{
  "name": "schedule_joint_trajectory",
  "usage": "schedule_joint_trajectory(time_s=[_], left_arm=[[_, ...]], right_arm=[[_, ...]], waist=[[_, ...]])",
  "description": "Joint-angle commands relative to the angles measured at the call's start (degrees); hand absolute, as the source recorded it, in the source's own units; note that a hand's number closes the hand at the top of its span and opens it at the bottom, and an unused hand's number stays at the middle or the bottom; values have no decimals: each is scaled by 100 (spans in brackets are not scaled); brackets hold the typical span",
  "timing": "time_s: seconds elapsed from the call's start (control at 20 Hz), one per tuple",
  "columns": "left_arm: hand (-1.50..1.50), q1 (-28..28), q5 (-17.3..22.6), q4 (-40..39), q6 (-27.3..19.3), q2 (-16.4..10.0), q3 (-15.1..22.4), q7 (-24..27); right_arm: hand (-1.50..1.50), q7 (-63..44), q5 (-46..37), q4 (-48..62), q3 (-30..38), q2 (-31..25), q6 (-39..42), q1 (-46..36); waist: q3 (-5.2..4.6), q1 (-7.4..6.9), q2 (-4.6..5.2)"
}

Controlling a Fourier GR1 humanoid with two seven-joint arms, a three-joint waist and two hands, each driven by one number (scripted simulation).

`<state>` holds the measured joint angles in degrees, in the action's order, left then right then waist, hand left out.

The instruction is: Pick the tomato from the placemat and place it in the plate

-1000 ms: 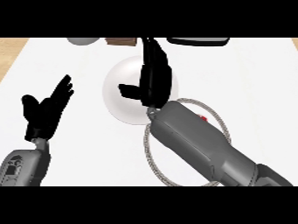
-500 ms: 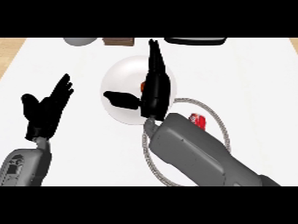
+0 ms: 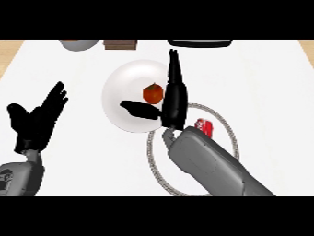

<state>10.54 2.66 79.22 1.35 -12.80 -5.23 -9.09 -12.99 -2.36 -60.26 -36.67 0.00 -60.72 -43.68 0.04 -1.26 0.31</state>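
A: Since half a second ago the right hand [image 3: 174, 108] has slid a little to the right and back toward the robot, and the tomato [image 3: 152, 93], of which only a sliver showed before, is now uncovered on the plate [image 3: 122, 83].

B: Where is the tomato against the hand?

A: It lies near the middle of the white plate, just left of the straight fingers [image 3: 175, 78] and above the thumb [image 3: 140, 109], in the gap between them. Its right edge meets the fingers in this view, but I cannot tell whether they really touch.

B: So nothing is pinched?

A: No. The fingers are stretched out together, pointing away from the robot across the plate's right side, and the thumb sticks out to the left over the plate. Nothing curls round the tomato.

B: And the placemat?

A: The round placemat [image 3: 150, 159] lies just right of the plate and nearer the robot, its pale rim almost meeting the plate's edge. The grey right forearm [image 3: 210, 161] crosses it and hides much of it. A small red thing [image 3: 206, 127] lies on it, close beside the forearm's right side.

B: The other hand?

A: The left hand [image 3: 35, 123] rests at the left over the white surface [image 3: 268, 92], fingers up and spread, well apart from the plate.

B: Anything behind?

A: Along the far edge a grey bowl [image 3: 78, 44], a brown block [image 3: 120, 44] and a dark item [image 3: 199, 43] show only in part.
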Motion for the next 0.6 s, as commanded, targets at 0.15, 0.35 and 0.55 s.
schedule_joint_trajectory(time_s=[0.15,0.35,0.55], left_arm=[[0,-248,61,123,207,-131,-179,52],[0,-376,-121,736,-21,72,12,-314],[0,-343,-365,549,-223,265,133,-172]], right_arm=[[-150,757,-66,-374,508,-89,579,963],[-150,664,-236,-49,712,-2,638,857],[-150,434,-525,-632,823,-465,1037,1331]], waist=[[-3,109,-31],[-3,92,-34],[-4,130,-40]])
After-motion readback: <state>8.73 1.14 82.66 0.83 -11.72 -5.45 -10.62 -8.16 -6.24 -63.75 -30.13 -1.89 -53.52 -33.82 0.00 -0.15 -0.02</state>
